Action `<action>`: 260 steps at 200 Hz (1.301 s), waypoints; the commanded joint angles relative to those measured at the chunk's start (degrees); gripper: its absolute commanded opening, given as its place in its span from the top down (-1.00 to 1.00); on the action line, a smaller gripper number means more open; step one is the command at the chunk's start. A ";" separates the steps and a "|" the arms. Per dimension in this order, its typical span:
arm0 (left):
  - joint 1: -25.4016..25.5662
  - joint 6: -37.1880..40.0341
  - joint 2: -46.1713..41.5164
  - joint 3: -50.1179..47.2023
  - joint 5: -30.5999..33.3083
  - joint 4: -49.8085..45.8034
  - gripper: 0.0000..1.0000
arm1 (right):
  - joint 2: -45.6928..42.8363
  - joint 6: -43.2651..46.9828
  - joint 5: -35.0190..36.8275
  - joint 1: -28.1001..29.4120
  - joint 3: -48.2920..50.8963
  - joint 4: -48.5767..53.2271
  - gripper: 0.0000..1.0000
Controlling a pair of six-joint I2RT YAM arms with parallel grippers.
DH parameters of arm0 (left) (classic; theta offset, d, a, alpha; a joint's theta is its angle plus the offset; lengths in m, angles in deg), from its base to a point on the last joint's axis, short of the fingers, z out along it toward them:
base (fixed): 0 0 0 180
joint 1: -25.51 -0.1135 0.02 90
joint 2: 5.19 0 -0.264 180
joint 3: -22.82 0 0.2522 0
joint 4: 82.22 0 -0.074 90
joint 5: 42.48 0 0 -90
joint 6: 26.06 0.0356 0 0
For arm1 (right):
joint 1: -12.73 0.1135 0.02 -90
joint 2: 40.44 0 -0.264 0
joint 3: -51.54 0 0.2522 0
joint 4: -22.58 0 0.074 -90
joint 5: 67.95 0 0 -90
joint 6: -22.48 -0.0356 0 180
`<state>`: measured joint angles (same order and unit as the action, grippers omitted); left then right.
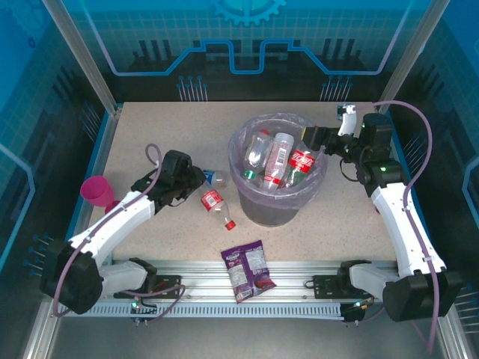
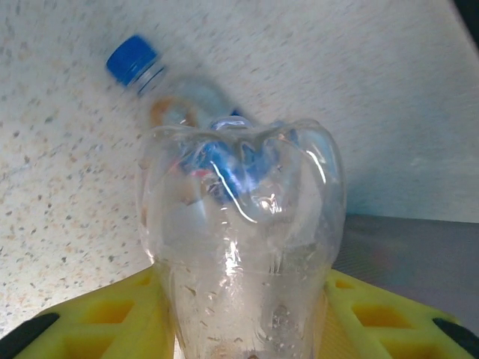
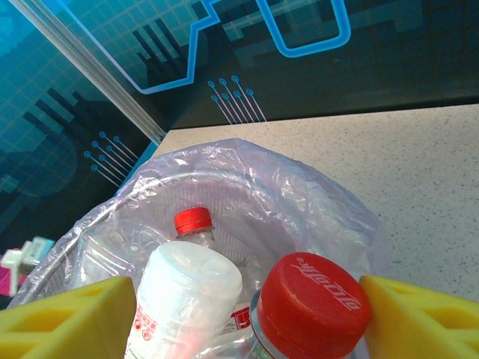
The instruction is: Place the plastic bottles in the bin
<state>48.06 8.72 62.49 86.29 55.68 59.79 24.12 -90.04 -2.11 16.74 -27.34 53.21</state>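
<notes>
My left gripper (image 1: 199,180) is above the table left of the bin, shut on the base of a clear red-labelled bottle (image 2: 239,202). The bottle is held above the table with its red cap (image 2: 132,58) pointing away, and both yellow fingers (image 2: 112,314) press its sides. A blue-labelled bottle (image 1: 214,204) lies loose just beside it. The grey bin (image 1: 274,202), lined with a lavender bag (image 3: 299,194), holds several bottles (image 1: 281,161). My right gripper (image 1: 313,140) hangs open over the bin's right rim, above a red cap (image 3: 314,307) and a white bottle bottom (image 3: 187,288).
A purple snack packet (image 1: 249,271) lies near the front rail. A pink cup (image 1: 96,191) stands at the table's left edge. Blue panelled walls close in the table at the back and sides. Open table surface lies behind the bin and at the front right.
</notes>
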 commanded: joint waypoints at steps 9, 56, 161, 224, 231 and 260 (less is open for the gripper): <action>-0.32 5.90 -4.76 9.88 3.28 -3.37 0.16 | -1.79 -1.06 -0.85 -1.02 -1.10 -3.03 -0.56; -0.31 14.03 -5.21 25.49 2.68 2.98 0.24 | -3.21 -3.30 -0.54 -1.11 0.87 -5.79 -0.56; 5.74 19.73 8.95 41.96 -4.56 17.54 0.32 | -2.94 -3.67 -0.18 -1.62 1.45 -5.04 -0.57; 12.16 21.93 19.92 38.34 4.50 44.48 0.43 | -2.75 -6.04 -1.74 -1.48 3.10 -7.41 -0.56; 12.31 21.75 21.59 38.80 5.18 46.14 0.44 | -3.00 -5.97 -1.69 -1.49 3.22 -7.20 -0.56; 13.46 23.71 27.71 41.69 7.35 49.97 0.46 | -3.90 -4.54 -0.73 -1.64 2.84 -4.98 -0.57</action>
<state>60.56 29.50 86.51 125.31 58.57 100.11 21.58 -94.96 -2.46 16.02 -24.81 47.41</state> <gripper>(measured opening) 0.360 0.784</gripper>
